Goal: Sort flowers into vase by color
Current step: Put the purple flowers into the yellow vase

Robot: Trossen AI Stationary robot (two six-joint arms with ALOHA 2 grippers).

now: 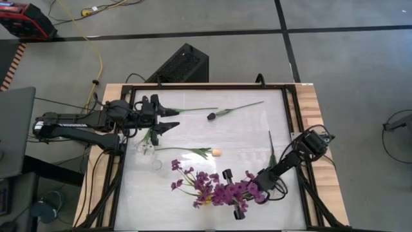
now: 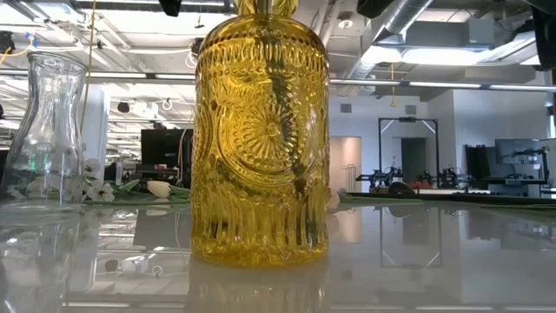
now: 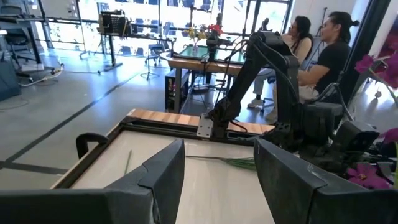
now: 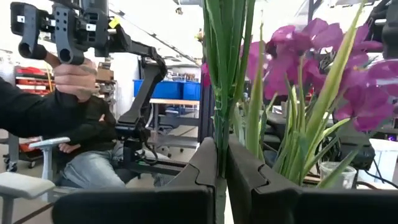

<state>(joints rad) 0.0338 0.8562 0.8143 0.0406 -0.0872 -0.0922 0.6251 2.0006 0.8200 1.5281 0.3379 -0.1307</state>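
The white table [image 1: 244, 135] carried everything. Largest on it was the bunch of purple-blossomed, green-stemmed flowers [image 1: 222, 191] at the near edge, in the embossed yellow glass vase [image 2: 259, 130] beside the clear glass vase [image 2: 48, 130]. The right gripper [image 4: 221, 163] sat in that bunch, fingers pinched tight on a long green stem [image 4: 222, 81]. The likely trouble was tangling: neighbouring purple blooms crowded the held stem, so lifting might have dragged others along or pulled it crooked. The left gripper [image 3: 217, 180] hovered over the far left of the table, fingers spread and empty. Well apart lay the cream-peach tulip [image 1: 217, 152], the dark purple-black tulip bud [image 1: 211, 116] and the spray of tiny white blossoms [image 1: 145, 144], which a low sweep could have scattered.
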